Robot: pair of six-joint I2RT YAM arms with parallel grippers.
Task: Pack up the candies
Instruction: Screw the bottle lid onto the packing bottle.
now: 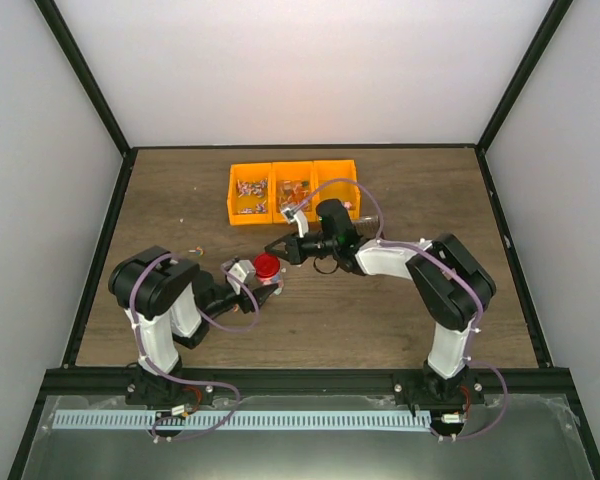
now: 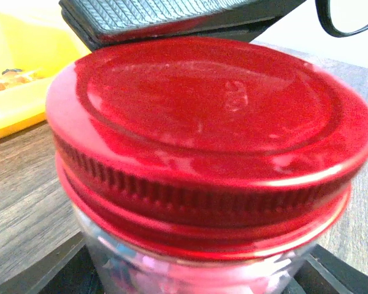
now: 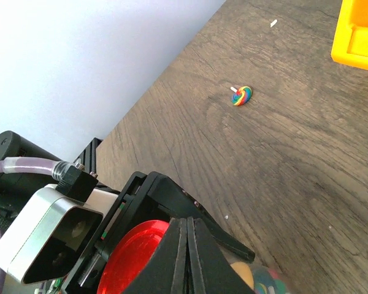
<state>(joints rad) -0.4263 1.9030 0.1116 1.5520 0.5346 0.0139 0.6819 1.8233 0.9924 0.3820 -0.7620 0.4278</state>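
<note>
A small clear jar (image 1: 268,281) with a round red lid (image 1: 267,265) stands near the table's middle. My left gripper (image 1: 258,283) is shut on the jar's body. In the left wrist view the lid (image 2: 208,122) fills the frame and pink, white and blue candies (image 2: 190,275) show through the glass below it. My right gripper (image 1: 275,248) is shut and empty, its tips just behind the lid. In the right wrist view its fingers (image 3: 187,245) are pressed together over the lid (image 3: 132,257). A rainbow swirl candy (image 3: 241,95) lies loose on the table.
An orange three-part bin (image 1: 293,165) with more candies (image 1: 250,192) stands behind the grippers; its corner shows in the right wrist view (image 3: 359,30). The loose candy (image 1: 195,250) lies left of the jar. Black frame rails edge the table.
</note>
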